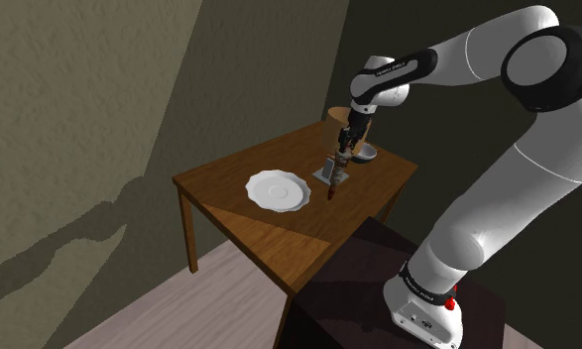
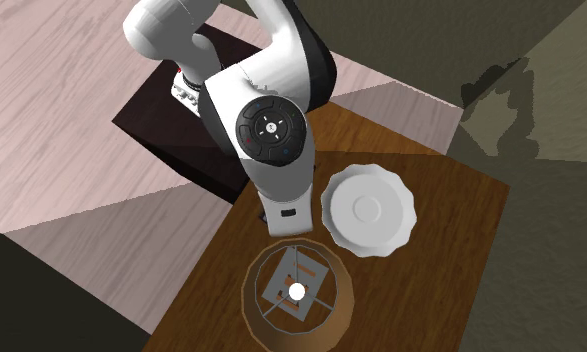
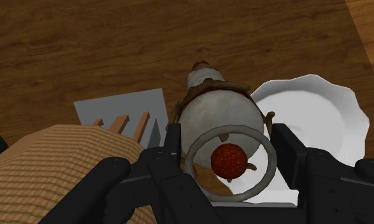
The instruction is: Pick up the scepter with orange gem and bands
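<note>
Wrist view, looking straight down the scepter [image 3: 220, 114]: orange gem [image 3: 229, 159] in its ring nearest, white body with brown bands running away toward the tabletop [image 3: 83, 44]. Gripper [image 3: 228, 137] closed onto the ringed head, one black finger [image 3: 174, 143] pressed to each side, no gap to speak of. Close around it: grey slab [image 3: 115, 105] with orange slats, woven lampshade [image 3: 58, 159], white plate [image 3: 325, 108].

Over to the shoulder view: scepter hanging upright beneath the gripper, red tip down, over the middle of the tabletop toward the edge on the shoulder view's right, plate near on the other side. Tip touching wood or just clear of it? Cannot tell.

Grasp looks made, then; lift is the step in hand or about to be. Next up, by the look of it: a straight, slow rise with firm pressure on that ring. Some risk of the thin hoop twisting between the fingers and the long body swinging into slab or plate.
</note>
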You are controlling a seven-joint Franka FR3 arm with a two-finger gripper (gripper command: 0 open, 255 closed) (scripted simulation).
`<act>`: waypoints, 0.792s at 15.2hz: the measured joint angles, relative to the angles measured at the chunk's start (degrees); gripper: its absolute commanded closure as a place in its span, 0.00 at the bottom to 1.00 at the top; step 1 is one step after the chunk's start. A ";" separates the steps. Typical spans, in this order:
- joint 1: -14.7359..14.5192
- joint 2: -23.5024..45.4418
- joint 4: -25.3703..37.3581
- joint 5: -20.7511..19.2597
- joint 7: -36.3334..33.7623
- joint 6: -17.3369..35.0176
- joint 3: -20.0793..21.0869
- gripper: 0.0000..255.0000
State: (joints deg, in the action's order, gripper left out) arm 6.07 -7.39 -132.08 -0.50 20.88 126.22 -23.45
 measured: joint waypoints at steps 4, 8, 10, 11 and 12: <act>0.01 -0.28 0.12 -0.14 -0.14 -0.43 0.05 1.00; 0.05 -1.67 1.40 -0.74 -0.70 -3.03 0.30 1.00; 0.03 -2.18 2.51 -0.92 -0.95 -4.61 0.43 1.00; 0.04 -2.69 3.00 -1.12 -1.16 -5.57 0.55 1.00; 0.05 -3.13 3.42 -1.28 -1.32 -6.39 0.63 1.00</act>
State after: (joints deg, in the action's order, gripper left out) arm 6.13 -10.52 -128.66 -1.78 19.56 119.83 -22.82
